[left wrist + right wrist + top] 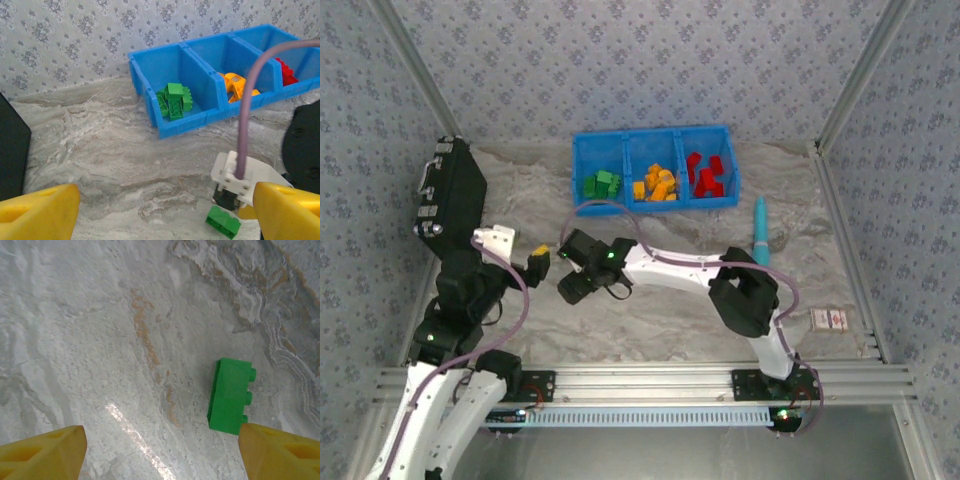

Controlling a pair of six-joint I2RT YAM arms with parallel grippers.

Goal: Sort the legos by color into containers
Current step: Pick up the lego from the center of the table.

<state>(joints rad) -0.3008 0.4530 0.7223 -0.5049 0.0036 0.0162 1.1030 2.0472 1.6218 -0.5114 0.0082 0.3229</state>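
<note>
Left pincer [165,217] released, empty. Right pincer [160,452] released above small green plastic brick [231,396] lying flat on marbled surface [90,330], nearer left edge.

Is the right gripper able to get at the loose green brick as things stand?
Likely yes: the right gripper hangs open over the table, and the green brick lies uncovered beside one fingertip; a slight sideways shift should centre it.

The left gripper [165,216] is held high, jaws spread wide. The right arm [680,268] is stretched leftward, elbow bent, and the right gripper [160,455] is pointed downward, jaws likewise parted wide.
</note>
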